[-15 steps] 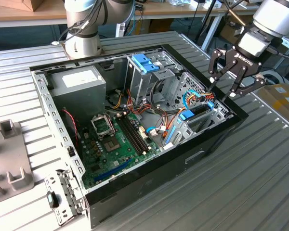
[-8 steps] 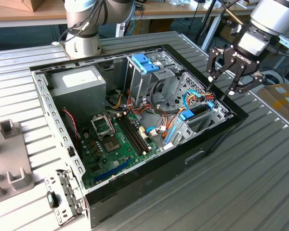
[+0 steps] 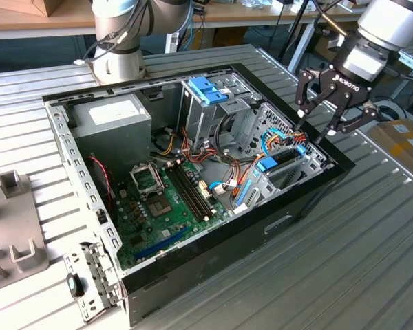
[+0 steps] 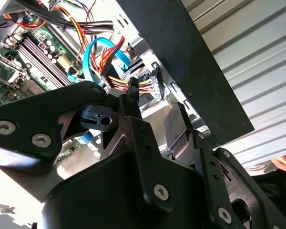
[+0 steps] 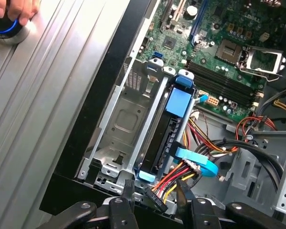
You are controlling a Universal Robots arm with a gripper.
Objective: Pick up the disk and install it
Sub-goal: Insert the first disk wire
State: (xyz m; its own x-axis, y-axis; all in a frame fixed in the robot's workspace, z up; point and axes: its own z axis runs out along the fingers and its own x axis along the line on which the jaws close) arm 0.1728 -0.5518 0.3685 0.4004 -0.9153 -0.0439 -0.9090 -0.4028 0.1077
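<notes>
Hovering above the corner of the open computer case [image 3: 193, 265] at the exterior view's right, the claw [image 3: 321, 124] has its black fingers spread apart and grasps nothing. Its fingertips point down toward the drive bays just inside the case's black wall, and they touch none of the parts below.

The disk [image 5: 168, 133] sits on edge in one slot of the silver drive cage [image 5: 117, 119], seen in the first wrist view as a dark slab with a light-blue carrier rail running along its upper edge and a blue tab at each end. The slot beside it, nearer the case wall, shows bare stamped metal. In the exterior view the disk's blue rail [image 3: 267, 165] shows below the claw, among the cables.

A flat light-blue data cable [image 5: 196, 160] loops just beside the end of the disk, and a bundle of red, yellow and black power wires [image 5: 178, 179] ends in a black plug near the claw's fingertips [image 5: 127, 191]. Whether either plug is seated in the disk cannot be told.

The green motherboard [image 3: 168, 199] lies flat on the case floor with its memory slots and processor socket uncovered. A grey power supply [image 3: 113, 120] fills the far corner, and a deeper-blue latch on a metal cage [image 3: 208, 93] stands near the middle of the far wall.

The case rests on a ribbed metal desk [image 3: 372, 261]. A hand [image 5: 16, 9] rests on a round blue-ringed object at the desk's edge in the first wrist view
</notes>
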